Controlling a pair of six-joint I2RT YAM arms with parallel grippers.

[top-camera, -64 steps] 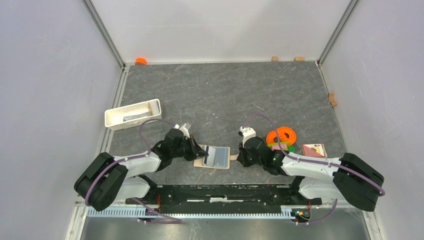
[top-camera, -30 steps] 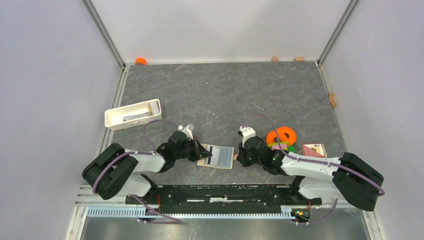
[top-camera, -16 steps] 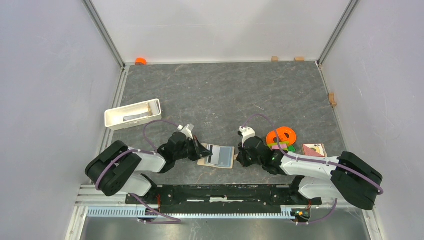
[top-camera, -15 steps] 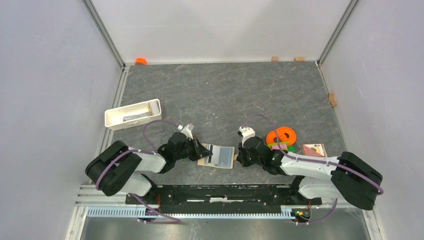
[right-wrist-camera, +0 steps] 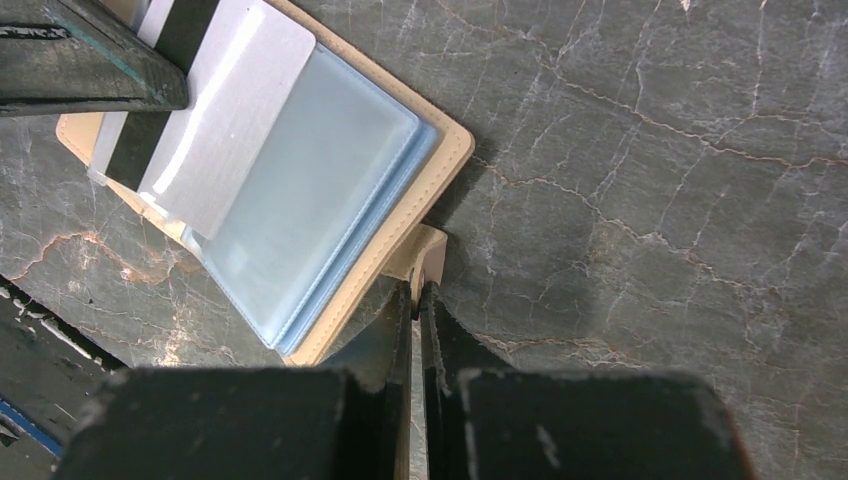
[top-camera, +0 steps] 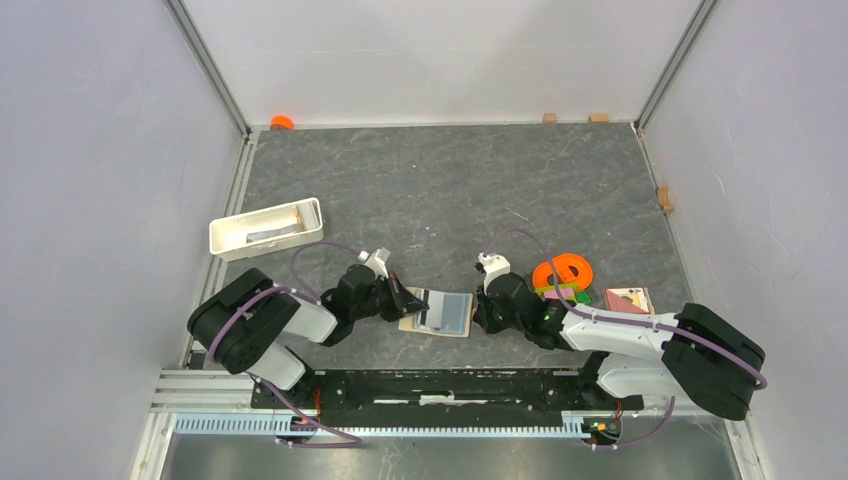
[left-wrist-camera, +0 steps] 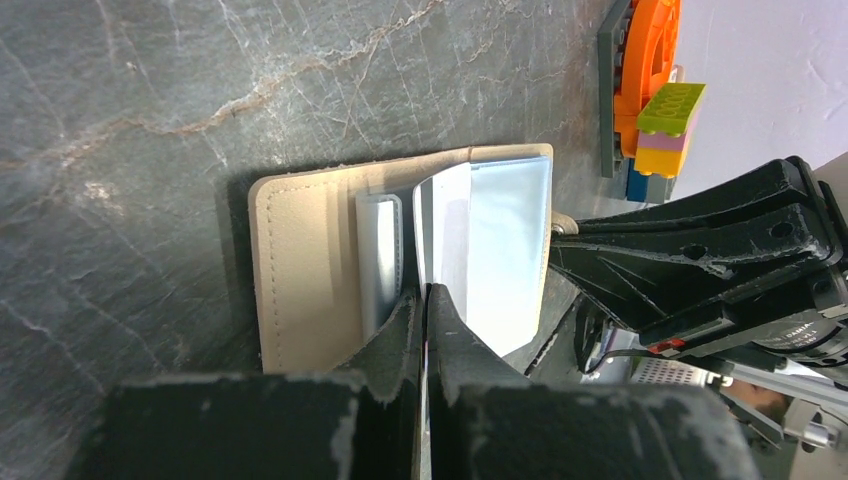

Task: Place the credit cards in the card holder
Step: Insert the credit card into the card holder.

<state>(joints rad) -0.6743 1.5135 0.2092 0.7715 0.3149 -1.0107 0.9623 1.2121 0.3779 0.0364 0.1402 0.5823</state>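
Observation:
The beige card holder (top-camera: 411, 321) lies open at the near middle, its blue-grey pockets (right-wrist-camera: 320, 190) facing up. My left gripper (top-camera: 410, 300) is shut on the grey card with a dark stripe (right-wrist-camera: 230, 110). It holds the card slanted over the pockets, its far edge at the pocket mouth (left-wrist-camera: 445, 225). My right gripper (right-wrist-camera: 418, 290) is shut on the holder's snap tab (right-wrist-camera: 432, 252) at its right edge. A pale card with reddish print (top-camera: 628, 299) lies at the right. No blue card is in view.
A white tray (top-camera: 262, 228) stands at the left. An orange ring with toy bricks (top-camera: 563, 272) sits just right of my right wrist. An orange cap (top-camera: 282, 122) and small wooden blocks (top-camera: 549, 117) lie along the far edge.
My left gripper has moved right with the grey card, but it is no further over the pockets. The holder has shifted slightly right. My right gripper has stayed on the tab.

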